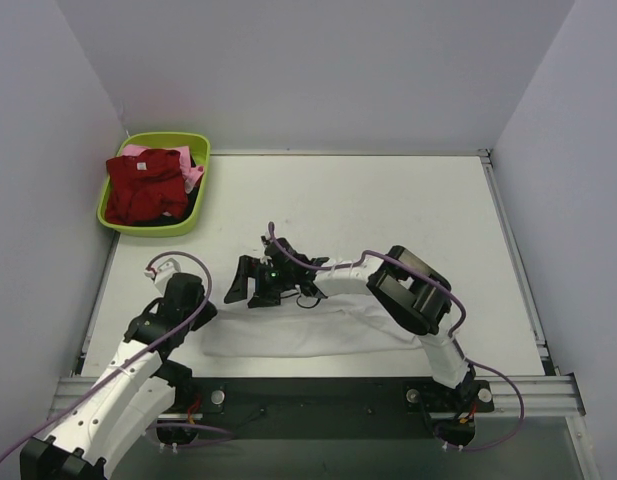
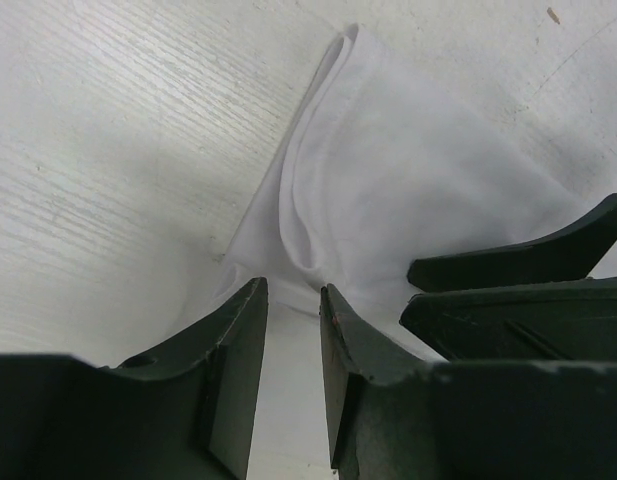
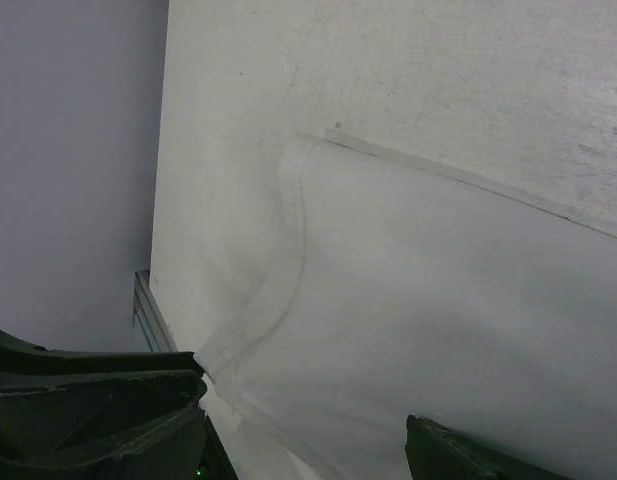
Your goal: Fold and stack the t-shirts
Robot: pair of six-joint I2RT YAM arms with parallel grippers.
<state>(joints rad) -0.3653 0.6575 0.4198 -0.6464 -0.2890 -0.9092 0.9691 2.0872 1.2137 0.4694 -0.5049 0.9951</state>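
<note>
The large white t-shirt (image 1: 318, 325) lies flat along the table's near edge. My left gripper (image 1: 200, 312) is at its left corner. In the left wrist view the nearly closed fingers (image 2: 293, 290) hover over the white cloth (image 2: 388, 170), which creases toward the tips. My right gripper (image 1: 256, 288) hovers wide open over the shirt's left part. The right wrist view shows its jaws far apart (image 3: 306, 410) above the hemmed cloth (image 3: 428, 300). The dark red t-shirt (image 1: 143, 185) and the pink one (image 1: 193, 176) lie bunched in the basin.
The lime-green basin (image 1: 168, 137) stands at the table's far left corner. The right gripper's black fingers (image 2: 528, 260) show close beside my left gripper. The metal rail (image 1: 318, 385) runs along the near edge. Walls close in on three sides.
</note>
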